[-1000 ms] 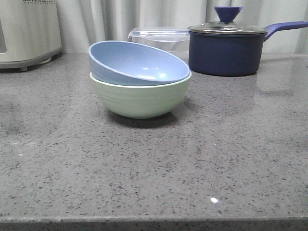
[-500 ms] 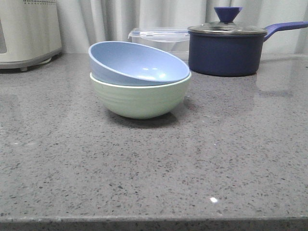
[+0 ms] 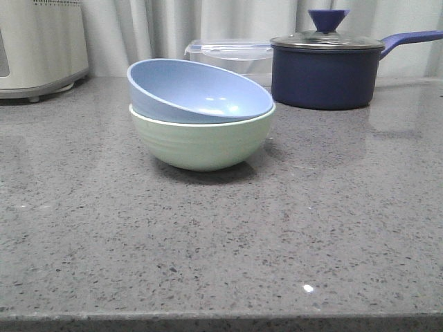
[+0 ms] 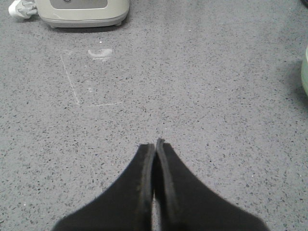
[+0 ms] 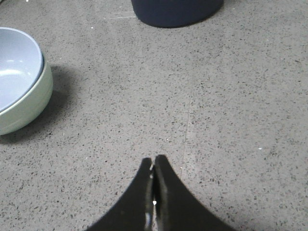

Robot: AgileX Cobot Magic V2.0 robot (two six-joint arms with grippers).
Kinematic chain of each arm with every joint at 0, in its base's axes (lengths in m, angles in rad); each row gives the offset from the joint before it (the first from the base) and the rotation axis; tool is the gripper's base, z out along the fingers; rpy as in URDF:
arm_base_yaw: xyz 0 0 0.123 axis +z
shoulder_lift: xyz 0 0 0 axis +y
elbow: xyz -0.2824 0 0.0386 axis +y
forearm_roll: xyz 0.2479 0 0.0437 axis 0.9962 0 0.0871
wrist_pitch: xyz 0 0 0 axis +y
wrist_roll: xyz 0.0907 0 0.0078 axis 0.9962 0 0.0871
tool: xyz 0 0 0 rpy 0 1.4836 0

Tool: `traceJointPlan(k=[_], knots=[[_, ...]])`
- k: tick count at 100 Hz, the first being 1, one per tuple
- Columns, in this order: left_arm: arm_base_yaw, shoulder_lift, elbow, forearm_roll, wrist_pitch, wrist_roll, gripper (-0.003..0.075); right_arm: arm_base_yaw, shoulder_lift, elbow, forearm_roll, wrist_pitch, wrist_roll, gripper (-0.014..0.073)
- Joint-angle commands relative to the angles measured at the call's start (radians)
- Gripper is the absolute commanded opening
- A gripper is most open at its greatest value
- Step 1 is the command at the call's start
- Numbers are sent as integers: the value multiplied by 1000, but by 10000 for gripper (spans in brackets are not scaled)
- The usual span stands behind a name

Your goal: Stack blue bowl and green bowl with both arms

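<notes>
The pale blue bowl (image 3: 197,93) rests tilted inside the mint-green bowl (image 3: 202,142) at the middle of the grey counter. In the right wrist view the blue bowl (image 5: 17,67) sits in the green bowl (image 5: 30,103), well off to one side of my right gripper (image 5: 154,162), which is shut with nothing held. A sliver of the green bowl (image 4: 305,72) shows at the frame edge in the left wrist view. My left gripper (image 4: 155,144) is shut and empty over bare counter, far from the bowls. Neither arm appears in the front view.
A dark navy lidded saucepan (image 3: 325,69) with a long handle stands at the back right, also seen as the saucepan (image 5: 175,12). A clear lidded container (image 3: 232,55) sits behind the bowls. A cream appliance (image 3: 38,45) stands at the back left, appliance (image 4: 82,10).
</notes>
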Motion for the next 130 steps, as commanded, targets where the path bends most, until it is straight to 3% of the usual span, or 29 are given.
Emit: traceJointPlan(k=[1,75,111,130], knots=[[1,5,-29,-2,-77,-6,-20,-5,0,-27,-6,-73,-7,-81],[1,-38,-10,4,-84,-6,-20,-5,0,-27,-6,-73,-7,-81],[128,-242,266,42,-423,-6,-20,-5,0,-27,-6,-73,-7,-81],[167,-353,418,40,-448,-6,-20,-5,0,-27,-6,-73,-7,-81]])
